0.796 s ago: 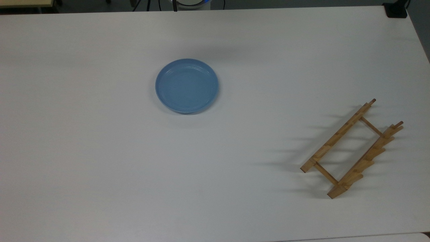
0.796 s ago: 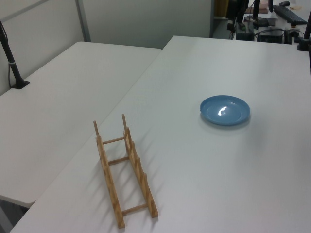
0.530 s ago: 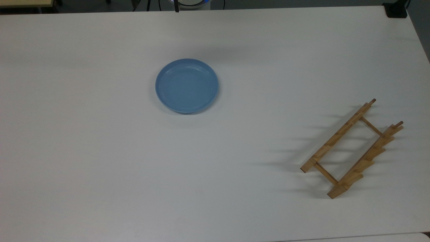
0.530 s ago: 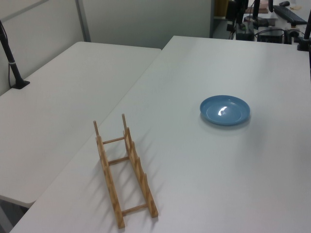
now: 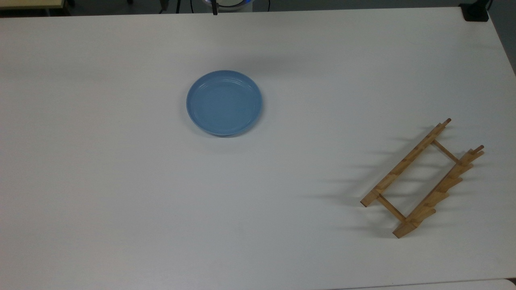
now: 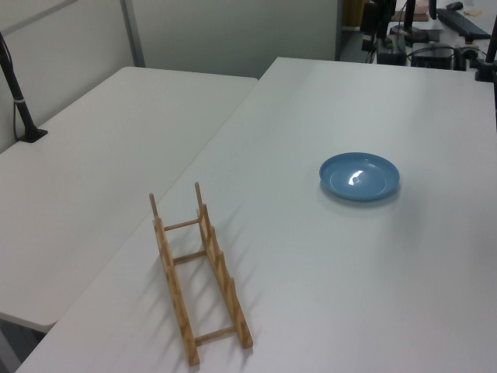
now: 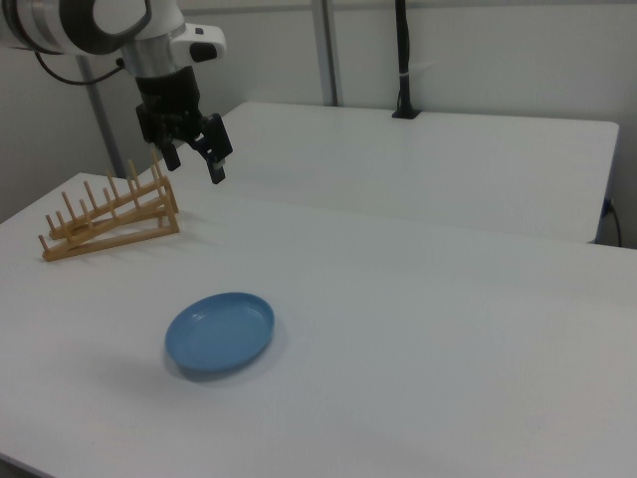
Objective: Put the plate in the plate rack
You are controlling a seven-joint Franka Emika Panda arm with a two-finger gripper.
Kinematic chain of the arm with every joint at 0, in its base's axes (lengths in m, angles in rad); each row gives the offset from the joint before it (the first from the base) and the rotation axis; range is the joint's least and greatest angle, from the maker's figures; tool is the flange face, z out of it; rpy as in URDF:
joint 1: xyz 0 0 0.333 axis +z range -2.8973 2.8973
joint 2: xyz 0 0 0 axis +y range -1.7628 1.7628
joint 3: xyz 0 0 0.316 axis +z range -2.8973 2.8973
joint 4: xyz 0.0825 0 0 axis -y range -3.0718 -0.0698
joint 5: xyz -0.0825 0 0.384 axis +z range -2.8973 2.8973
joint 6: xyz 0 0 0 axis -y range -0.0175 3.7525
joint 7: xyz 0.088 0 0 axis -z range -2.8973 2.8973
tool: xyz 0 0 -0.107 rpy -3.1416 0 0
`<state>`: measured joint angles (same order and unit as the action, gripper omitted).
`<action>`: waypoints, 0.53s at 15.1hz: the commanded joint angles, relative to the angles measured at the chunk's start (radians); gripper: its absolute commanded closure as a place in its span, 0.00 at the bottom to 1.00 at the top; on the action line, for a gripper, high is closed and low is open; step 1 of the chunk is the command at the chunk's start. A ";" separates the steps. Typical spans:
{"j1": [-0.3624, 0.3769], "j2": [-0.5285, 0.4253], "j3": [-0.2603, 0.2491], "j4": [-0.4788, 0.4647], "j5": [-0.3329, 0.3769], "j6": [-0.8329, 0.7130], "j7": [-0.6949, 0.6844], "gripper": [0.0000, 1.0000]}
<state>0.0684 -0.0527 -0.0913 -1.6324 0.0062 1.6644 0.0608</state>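
Observation:
The light-blue plate (image 5: 224, 103) lies flat, right way up, on the white table (image 5: 121, 201); it also appears in the left view (image 6: 359, 176) and the right view (image 7: 219, 333). The wooden plate rack (image 5: 421, 179) stands with nothing in it near the top view's right edge, well apart from the plate (image 6: 198, 268) (image 7: 109, 219). My gripper (image 7: 194, 162) hangs open in the air with nothing between its fingers. In the right view it is high above the table, up and left of the plate and just right of the rack.
A second white table (image 6: 101, 148) adjoins this one. On it a black post (image 7: 403, 60) is clamped, also seen in the left view (image 6: 19, 101). A black block (image 5: 475, 12) sits at the table's far right corner in the top view.
A dark part of the arm at the top view's upper edge has shifted slightly right. Plate and rack have not moved.

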 commanded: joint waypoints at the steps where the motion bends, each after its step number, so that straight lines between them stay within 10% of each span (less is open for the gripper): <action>1: 0.001 -0.006 -0.010 -0.007 0.003 -0.087 -0.259 0.00; 8: -0.045 0.019 -0.015 -0.145 -0.078 -0.056 -0.487 0.00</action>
<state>0.0390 -0.0456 -0.0984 -1.6810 -0.0605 1.5166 -0.3905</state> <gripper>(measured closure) 0.000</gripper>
